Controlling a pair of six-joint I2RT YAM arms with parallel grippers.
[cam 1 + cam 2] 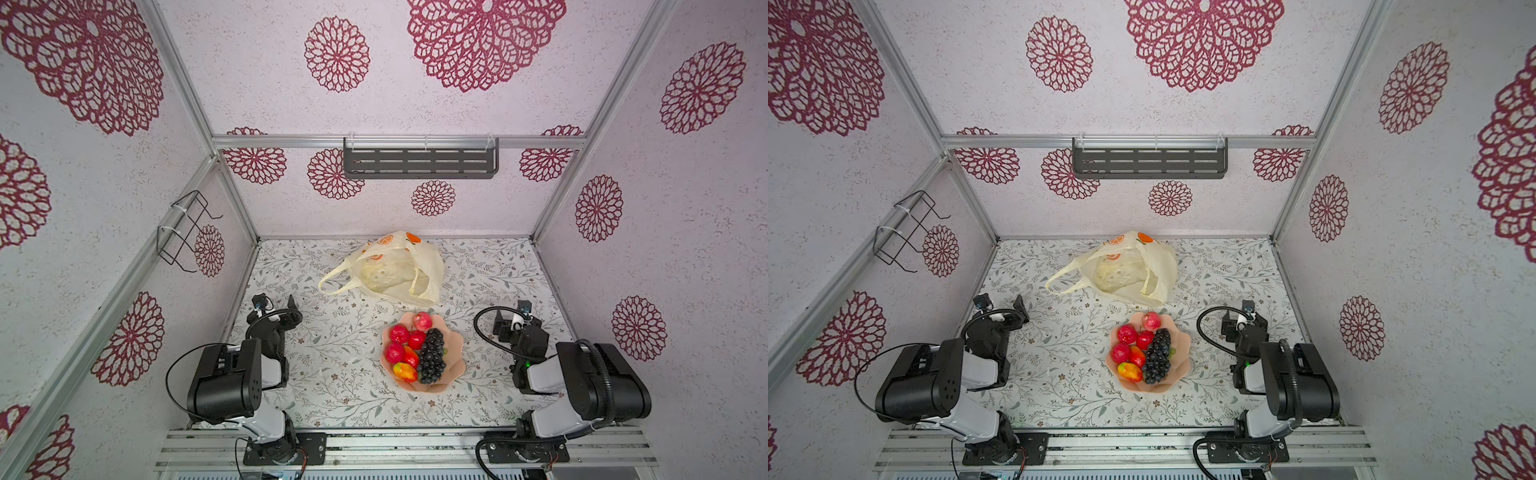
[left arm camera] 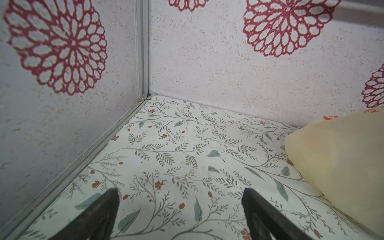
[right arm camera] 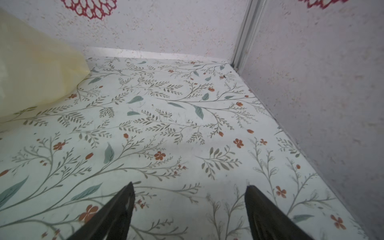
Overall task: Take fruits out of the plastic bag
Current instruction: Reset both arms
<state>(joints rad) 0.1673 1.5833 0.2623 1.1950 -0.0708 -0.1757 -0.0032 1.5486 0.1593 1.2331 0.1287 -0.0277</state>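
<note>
The plastic bag [image 1: 390, 270] [image 1: 1121, 270] lies crumpled at the back middle of the table, mouth toward the front and loop handles toward the left. A pale lumpy shape shows through it; I cannot tell what it is. Several fruits fill the peach-pink bowl [image 1: 455, 361] in front of it: round red ones [image 1: 399, 333], a dark grape bunch [image 1: 432, 353] and a red-yellow mango shape [image 1: 405, 372]. My left gripper [image 1: 276, 305] [image 2: 180, 193] hangs open and empty to the left of the bag [image 2: 336, 158]. My right gripper [image 1: 513, 318] [image 3: 190, 189] is open and empty to the right of the bowl, with the bag [image 3: 31, 68] far off.
A dark slotted shelf [image 1: 419, 162] hangs on the back wall and a black wire rack [image 1: 183, 232] on the left wall. Aluminium posts and papered walls close in three sides. Both arm bases sit on the front rail.
</note>
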